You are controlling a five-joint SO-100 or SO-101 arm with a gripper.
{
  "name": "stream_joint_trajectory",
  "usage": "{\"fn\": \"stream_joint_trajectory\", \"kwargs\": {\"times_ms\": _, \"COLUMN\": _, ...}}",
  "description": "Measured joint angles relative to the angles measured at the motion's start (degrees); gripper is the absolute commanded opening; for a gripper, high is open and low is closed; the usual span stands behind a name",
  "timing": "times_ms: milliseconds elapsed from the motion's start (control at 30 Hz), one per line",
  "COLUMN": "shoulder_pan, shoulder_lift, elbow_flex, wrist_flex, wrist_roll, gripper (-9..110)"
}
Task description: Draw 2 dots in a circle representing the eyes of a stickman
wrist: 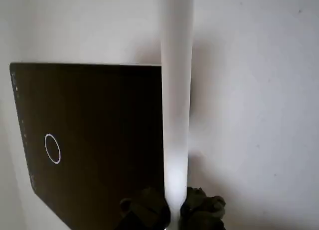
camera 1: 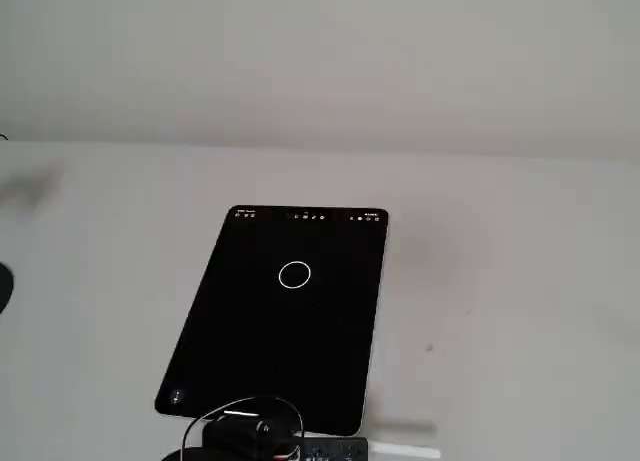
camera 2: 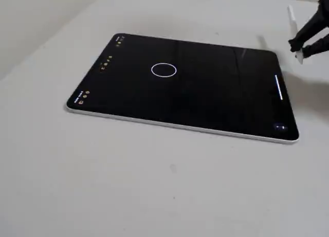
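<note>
A black tablet [camera 1: 270, 351] lies flat on the pale table. A thin white circle [camera 1: 294, 274] is drawn on its screen and shows in the wrist view [wrist: 52, 148] and in the other fixed view [camera 2: 164, 70]. No dots show inside the circle in any view. My gripper [wrist: 172, 212] is shut on a white stylus [wrist: 177, 100]. It holds the stylus off the screen, along the tablet's edge, far from the circle. In a fixed view the gripper [camera 2: 300, 47] and stylus [camera 2: 292, 18] are at the top right, beyond the tablet's end.
Small white icons [camera 1: 305, 217] line the tablet's far edge. Dark parts of the arm and a cable [camera 1: 250, 433] overlap the tablet's near edge. The pale table [camera 2: 154, 185] surrounds the tablet on all sides.
</note>
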Motion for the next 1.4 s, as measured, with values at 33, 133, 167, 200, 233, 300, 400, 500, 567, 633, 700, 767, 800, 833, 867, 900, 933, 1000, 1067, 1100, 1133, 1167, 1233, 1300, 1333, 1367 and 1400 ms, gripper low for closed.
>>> {"fn": "stream_joint_trajectory", "kwargs": {"times_ms": 33, "shoulder_pan": 0.0, "shoulder_lift": 0.0, "elbow_flex": 0.0, "wrist_flex": 0.0, "wrist_roll": 0.0, "gripper": 0}}
{"fn": "stream_joint_trajectory", "kwargs": {"times_ms": 133, "shoulder_pan": 0.0, "shoulder_lift": 0.0, "elbow_flex": 0.0, "wrist_flex": 0.0, "wrist_roll": 0.0, "gripper": 0}}
{"fn": "stream_joint_trajectory", "kwargs": {"times_ms": 167, "shoulder_pan": 0.0, "shoulder_lift": 0.0, "elbow_flex": 0.0, "wrist_flex": 0.0, "wrist_roll": 0.0, "gripper": 0}}
{"fn": "stream_joint_trajectory", "kwargs": {"times_ms": 200, "shoulder_pan": 0.0, "shoulder_lift": 0.0, "elbow_flex": 0.0, "wrist_flex": 0.0, "wrist_roll": 0.0, "gripper": 0}}
{"fn": "stream_joint_trajectory", "kwargs": {"times_ms": 233, "shoulder_pan": -0.44, "shoulder_lift": 0.09, "elbow_flex": 0.53, "wrist_flex": -0.53, "wrist_roll": -0.26, "gripper": 0}}
{"fn": "stream_joint_trajectory", "kwargs": {"times_ms": 300, "shoulder_pan": -2.64, "shoulder_lift": 0.0, "elbow_flex": 1.58, "wrist_flex": -4.04, "wrist_roll": -3.78, "gripper": 0}}
{"fn": "stream_joint_trajectory", "kwargs": {"times_ms": 400, "shoulder_pan": -5.63, "shoulder_lift": 0.0, "elbow_flex": 2.46, "wrist_flex": -10.37, "wrist_roll": -9.4, "gripper": 0}}
{"fn": "stream_joint_trajectory", "kwargs": {"times_ms": 500, "shoulder_pan": -10.2, "shoulder_lift": 0.0, "elbow_flex": 5.27, "wrist_flex": -20.39, "wrist_roll": -19.42, "gripper": 0}}
{"fn": "stream_joint_trajectory", "kwargs": {"times_ms": 567, "shoulder_pan": -11.51, "shoulder_lift": -0.26, "elbow_flex": 5.89, "wrist_flex": -27.95, "wrist_roll": -26.46, "gripper": 0}}
{"fn": "stream_joint_trajectory", "kwargs": {"times_ms": 633, "shoulder_pan": -13.89, "shoulder_lift": -2.55, "elbow_flex": 5.89, "wrist_flex": -35.6, "wrist_roll": -32.17, "gripper": 0}}
{"fn": "stream_joint_trajectory", "kwargs": {"times_ms": 700, "shoulder_pan": -16.96, "shoulder_lift": -7.21, "elbow_flex": 6.06, "wrist_flex": -44.56, "wrist_roll": -38.67, "gripper": 0}}
{"fn": "stream_joint_trajectory", "kwargs": {"times_ms": 767, "shoulder_pan": -18.54, "shoulder_lift": -12.66, "elbow_flex": 6.06, "wrist_flex": -54.05, "wrist_roll": -44.56, "gripper": 0}}
{"fn": "stream_joint_trajectory", "kwargs": {"times_ms": 800, "shoulder_pan": -19.25, "shoulder_lift": -17.49, "elbow_flex": 5.71, "wrist_flex": -60.29, "wrist_roll": -47.2, "gripper": 0}}
{"fn": "stream_joint_trajectory", "kwargs": {"times_ms": 833, "shoulder_pan": -19.78, "shoulder_lift": -23.29, "elbow_flex": 5.27, "wrist_flex": -66.8, "wrist_roll": -49.13, "gripper": 0}}
{"fn": "stream_joint_trajectory", "kwargs": {"times_ms": 867, "shoulder_pan": -20.3, "shoulder_lift": -29.27, "elbow_flex": 4.83, "wrist_flex": -72.6, "wrist_roll": -50.54, "gripper": 0}}
{"fn": "stream_joint_trajectory", "kwargs": {"times_ms": 900, "shoulder_pan": -20.3, "shoulder_lift": -35.6, "elbow_flex": 4.31, "wrist_flex": -77.87, "wrist_roll": -52.12, "gripper": 0}}
{"fn": "stream_joint_trajectory", "kwargs": {"times_ms": 933, "shoulder_pan": -19.78, "shoulder_lift": -42.8, "elbow_flex": 2.72, "wrist_flex": -84.11, "wrist_roll": -54.14, "gripper": 0}}
{"fn": "stream_joint_trajectory", "kwargs": {"times_ms": 1000, "shoulder_pan": -18.9, "shoulder_lift": -59.33, "elbow_flex": -4.83, "wrist_flex": -97.56, "wrist_roll": -57.83, "gripper": 0}}
{"fn": "stream_joint_trajectory", "kwargs": {"times_ms": 1067, "shoulder_pan": -18.11, "shoulder_lift": -75.94, "elbow_flex": -14.06, "wrist_flex": -108.72, "wrist_roll": -60.12, "gripper": 0}}
{"fn": "stream_joint_trajectory", "kwargs": {"times_ms": 1100, "shoulder_pan": -17.84, "shoulder_lift": -83.14, "elbow_flex": -17.84, "wrist_flex": -112.15, "wrist_roll": -60.73, "gripper": 0}}
{"fn": "stream_joint_trajectory", "kwargs": {"times_ms": 1133, "shoulder_pan": -17.58, "shoulder_lift": -89.74, "elbow_flex": -20.83, "wrist_flex": -114.26, "wrist_roll": -61.35, "gripper": 0}}
{"fn": "stream_joint_trajectory", "kwargs": {"times_ms": 1167, "shoulder_pan": -17.31, "shoulder_lift": -95.8, "elbow_flex": -23.99, "wrist_flex": -115.66, "wrist_roll": -61.87, "gripper": 0}}
{"fn": "stream_joint_trajectory", "kwargs": {"times_ms": 1233, "shoulder_pan": -17.14, "shoulder_lift": -104.24, "elbow_flex": -30.06, "wrist_flex": -117.16, "wrist_roll": -62.75, "gripper": 0}}
{"fn": "stream_joint_trajectory", "kwargs": {"times_ms": 1300, "shoulder_pan": -17.14, "shoulder_lift": -111.01, "elbow_flex": -36.21, "wrist_flex": -118.13, "wrist_roll": -63.63, "gripper": 0}}
{"fn": "stream_joint_trajectory", "kwargs": {"times_ms": 1333, "shoulder_pan": -17.14, "shoulder_lift": -113.82, "elbow_flex": -38.58, "wrist_flex": -118.56, "wrist_roll": -64.07, "gripper": 0}}
{"fn": "stream_joint_trajectory", "kwargs": {"times_ms": 1367, "shoulder_pan": -17.14, "shoulder_lift": -116.28, "elbow_flex": -40.61, "wrist_flex": -118.74, "wrist_roll": -64.34, "gripper": 0}}
{"fn": "stream_joint_trajectory", "kwargs": {"times_ms": 1400, "shoulder_pan": -16.96, "shoulder_lift": -118.56, "elbow_flex": -42.54, "wrist_flex": -118.92, "wrist_roll": -64.69, "gripper": 0}}
